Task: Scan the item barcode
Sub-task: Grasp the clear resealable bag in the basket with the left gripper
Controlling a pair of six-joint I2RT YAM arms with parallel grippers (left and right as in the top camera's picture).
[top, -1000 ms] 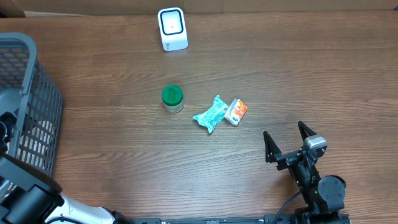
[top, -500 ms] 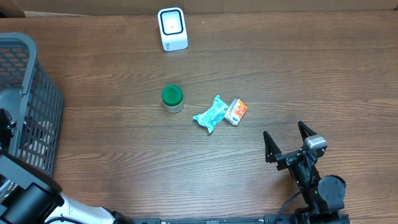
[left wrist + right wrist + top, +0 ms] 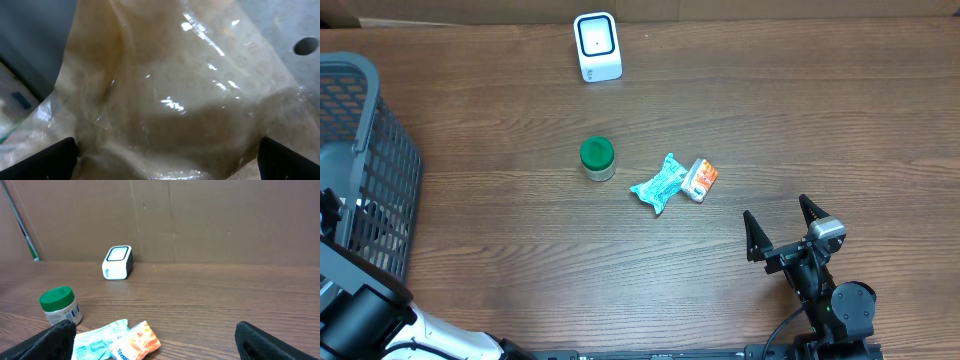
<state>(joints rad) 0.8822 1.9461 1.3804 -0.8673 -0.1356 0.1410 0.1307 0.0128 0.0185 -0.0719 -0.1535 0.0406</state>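
While the clear plastic bag (image 3: 165,100) lies on a grey surface, apparently inside the basket (image 3: 360,150), the left pincer (image 3: 167,165) hangs wide open just above it; the right pincer (image 3: 776,210) stands open and empty over the desk (image 3: 770,100), well apart from the scanner (image 3: 597,46), jar (image 3: 597,158) and packets (image 3: 658,185)

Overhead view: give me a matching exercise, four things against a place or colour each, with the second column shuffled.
1. white scanner
2. jar
3. grey basket
4. orange packet

A. far left of the picture
B. green lid
C. top of the picture, standing alone
D. right beside the teal packet

Pairs: 1-C, 2-B, 3-A, 4-D.
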